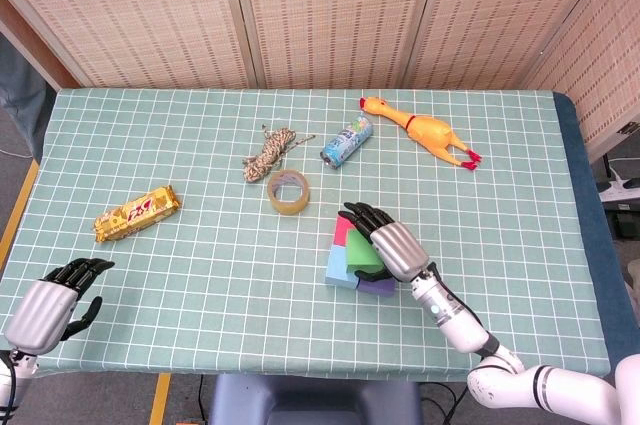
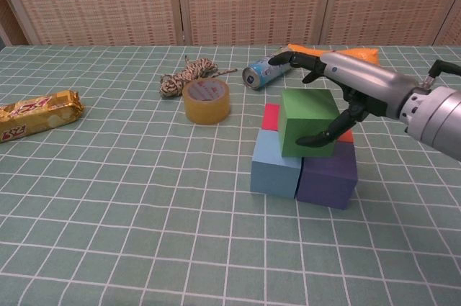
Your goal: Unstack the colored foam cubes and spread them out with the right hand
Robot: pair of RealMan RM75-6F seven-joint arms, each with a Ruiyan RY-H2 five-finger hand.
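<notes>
A green cube [image 1: 360, 258] [image 2: 307, 122] sits on top of a base of cubes: pink [image 1: 344, 230] [image 2: 271, 116], light blue [image 1: 338, 267] [image 2: 276, 164], purple [image 1: 378, 285] [image 2: 328, 174] and an orange one [image 2: 347, 134] that my hand mostly hides. My right hand [image 1: 387, 245] [image 2: 347, 84] arches over the green cube, fingers spread past its far edge, thumb tip against its front right face. The cube still rests on the stack. My left hand [image 1: 48, 309] lies at the table's near left edge, fingers apart, holding nothing.
A tape roll [image 1: 288, 192] [image 2: 207, 100] stands just left of the stack. Behind it lie a rope bundle [image 1: 270, 155], a can [image 1: 346, 142] [image 2: 268, 68] and a rubber chicken [image 1: 425, 132]. A candy bar [image 1: 137, 213] [image 2: 36, 116] lies far left.
</notes>
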